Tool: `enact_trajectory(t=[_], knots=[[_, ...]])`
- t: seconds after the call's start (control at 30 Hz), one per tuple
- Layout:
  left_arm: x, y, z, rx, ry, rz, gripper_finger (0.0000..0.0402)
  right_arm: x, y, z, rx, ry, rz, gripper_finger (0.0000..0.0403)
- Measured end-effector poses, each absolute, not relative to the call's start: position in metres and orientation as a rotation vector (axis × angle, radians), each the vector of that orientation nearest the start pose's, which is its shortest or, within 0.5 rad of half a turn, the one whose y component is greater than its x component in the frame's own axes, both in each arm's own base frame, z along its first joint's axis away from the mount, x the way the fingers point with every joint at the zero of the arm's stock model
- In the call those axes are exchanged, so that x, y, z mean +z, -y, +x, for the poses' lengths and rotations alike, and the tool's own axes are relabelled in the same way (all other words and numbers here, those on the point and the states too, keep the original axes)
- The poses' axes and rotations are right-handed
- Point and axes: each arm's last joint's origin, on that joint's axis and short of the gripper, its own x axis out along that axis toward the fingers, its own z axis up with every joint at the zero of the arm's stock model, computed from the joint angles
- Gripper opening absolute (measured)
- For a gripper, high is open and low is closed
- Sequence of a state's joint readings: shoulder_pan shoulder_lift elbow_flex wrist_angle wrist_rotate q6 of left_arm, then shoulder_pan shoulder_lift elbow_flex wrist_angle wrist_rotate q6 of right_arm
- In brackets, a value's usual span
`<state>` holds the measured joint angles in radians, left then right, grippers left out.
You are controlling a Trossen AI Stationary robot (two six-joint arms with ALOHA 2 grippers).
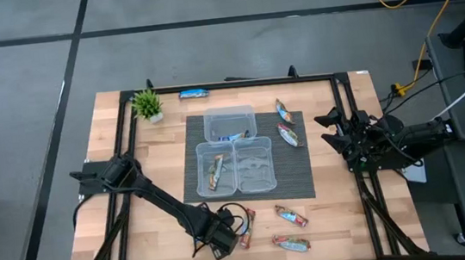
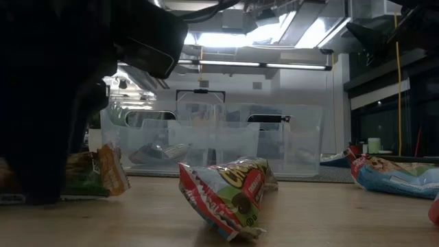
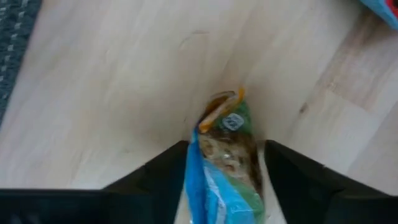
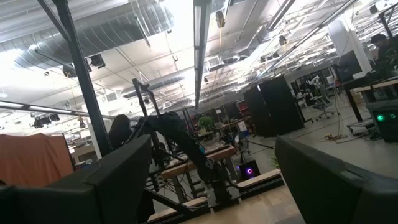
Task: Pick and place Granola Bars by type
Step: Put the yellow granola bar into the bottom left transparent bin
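Left gripper astride granola bar

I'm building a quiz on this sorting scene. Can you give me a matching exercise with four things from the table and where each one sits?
Things:
1. small green plant
2. blue bar
3. left gripper
4. right gripper

Places:
A. over the table's right edge, beside the mat, away from the bars
B. far left corner of the table
C. low at the near edge, fingers either side of a bar
D. far edge of the table, beyond the clear tubs

Pairs: 1-B, 2-D, 3-C, 4-A
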<state>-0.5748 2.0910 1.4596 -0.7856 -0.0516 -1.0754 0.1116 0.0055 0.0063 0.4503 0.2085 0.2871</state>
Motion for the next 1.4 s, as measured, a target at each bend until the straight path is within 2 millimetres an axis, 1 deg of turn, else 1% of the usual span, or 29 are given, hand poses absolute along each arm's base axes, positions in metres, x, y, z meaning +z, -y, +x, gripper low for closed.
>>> enact_trajectory(t=[0.17,0.23,0.3,0.4,0.53,0.6,0.7,0.8,0.87,0.9,1.0,1.1,1.13,1.2,1.3,1.4], knots=[[0.144,0.214,0.334,0.350,-1.390,-0.461,0.0092,0.207,-0.004,0.088,-0.031,0.457,0.354,0.0344],[0.145,0.214,0.334,0.344,-1.393,-0.476,0.0058,0.207,-0.004,0.088,-0.031,0.457,0.353,0.0344],[0.148,0.216,0.334,0.316,-1.403,-0.502,0.0036,0.207,-0.004,0.088,-0.031,0.457,0.352,0.0344],[0.158,0.217,0.331,0.278,-1.409,-0.533,0.0030,0.207,-0.004,0.088,-0.032,0.454,0.351,0.0344],[0.192,0.213,0.328,0.234,-1.330,-0.605,0.0034,0.206,-0.004,0.088,-0.032,0.450,0.351,0.0344],[0.216,0.208,0.325,0.220,-1.245,-0.639,0.0033,0.206,-0.004,0.088,-0.032,0.450,0.351,0.0344],[0.261,0.196,0.319,0.210,-1.026,-0.688,0.0025,0.206,-0.004,0.088,-0.032,0.449,0.350,0.0344],[0.309,0.174,0.312,0.218,-0.759,-0.695,0.0023,0.206,-0.004,0.088,-0.033,0.447,0.350,0.0344],[0.341,0.160,0.300,0.204,-0.609,-0.685,0.0023,0.206,-0.004,0.088,-0.033,0.447,0.350,0.0344],[0.357,0.154,0.291,0.190,-0.545,-0.682,0.0024,0.206,-0.004,0.088,-0.034,0.446,0.350,0.0344],[0.392,0.145,0.257,0.160,-0.428,-0.628,0.0024,0.206,-0.004,0.088,-0.033,0.447,0.350,0.0344],[0.412,0.136,0.226,0.190,-0.366,-0.590,0.0023,0.206,-0.004,0.088,-0.033,0.447,0.350,0.0344],[0.416,0.132,0.218,0.208,-0.348,-0.586,0.0023,0.206,-0.004,0.088,-0.033,0.447,0.350,0.0344],[0.420,0.124,0.210,0.241,-0.333,-0.577,0.0023,0.206,-0.004,0.088,-0.033,0.446,0.351,0.0344],[0.421,0.115,0.209,0.270,-0.340,-0.563,0.0023,0.206,-0.004,0.088,-0.033,0.444,0.351,0.0344],[0.420,0.102,0.215,0.289,-0.355,-0.544,0.0023,0.206,-0.004,0.088,-0.034,0.444,0.349,0.0344]])
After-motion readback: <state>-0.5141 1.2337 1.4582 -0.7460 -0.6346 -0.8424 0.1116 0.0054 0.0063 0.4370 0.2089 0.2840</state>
